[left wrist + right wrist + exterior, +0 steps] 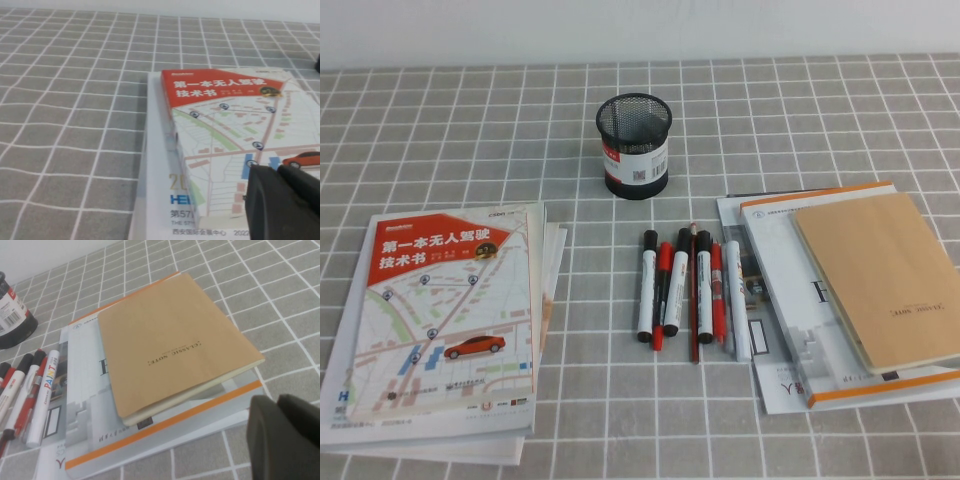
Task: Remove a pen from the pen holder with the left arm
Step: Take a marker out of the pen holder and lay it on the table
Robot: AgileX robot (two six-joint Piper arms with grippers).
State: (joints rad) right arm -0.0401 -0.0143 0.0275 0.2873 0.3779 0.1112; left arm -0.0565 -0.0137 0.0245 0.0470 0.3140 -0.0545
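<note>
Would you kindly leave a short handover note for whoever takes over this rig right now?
Left gripper: shut, empty, over the map-cover book, away from the pen holder.
Right gripper: shut, empty, beside the brown notebook.
Pen holder: upright at the back of the table, with no pen sticking out. A row of markers and pens lies in front of it.
Done: no grasp begun.
Left: check the holder for a pen, then reach in with the left arm.

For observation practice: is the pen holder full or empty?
Apparently empty: no pen shows above the pen holder rim. Left claw near map book, right claw near notebook.
</note>
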